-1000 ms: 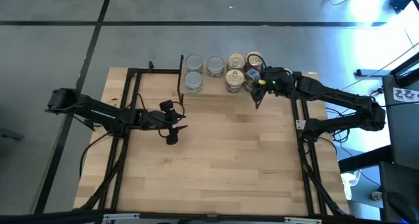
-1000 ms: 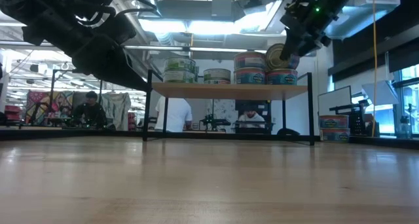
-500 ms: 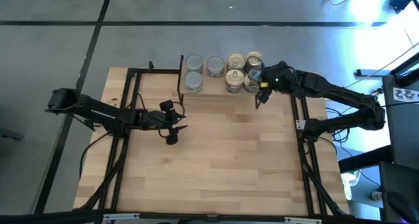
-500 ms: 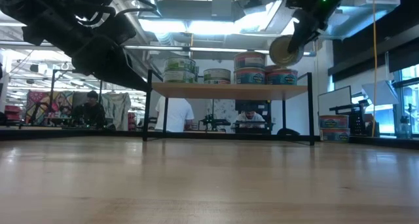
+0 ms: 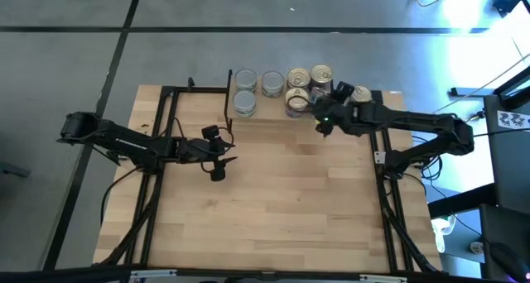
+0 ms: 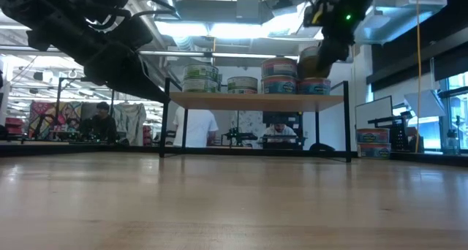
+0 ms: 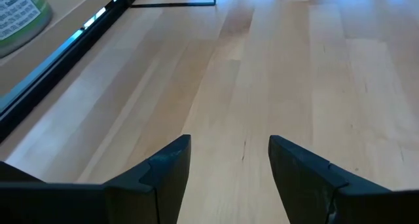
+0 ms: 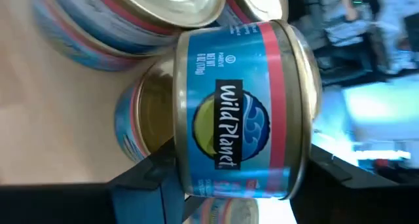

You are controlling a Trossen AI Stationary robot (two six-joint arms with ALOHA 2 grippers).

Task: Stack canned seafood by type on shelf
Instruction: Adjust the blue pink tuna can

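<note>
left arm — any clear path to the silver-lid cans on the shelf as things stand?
Probably yes. The left gripper hangs over bare tabletop, jaws open and empty; nothing lies between it and the silver-lid cans. The right gripper, holding a can, works the far end.

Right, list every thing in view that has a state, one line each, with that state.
Right end effector: shut on the blue-labelled can, above the shelf's right end.
Blue-labelled can: held, tipped on its side.
Left end effector: open, empty, over bare tabletop.
Silver-lidded cans: upright on the shelf's left part.
Gold-lidded cans: upright on the right part, stacked.
Shelf: loaded.
</note>
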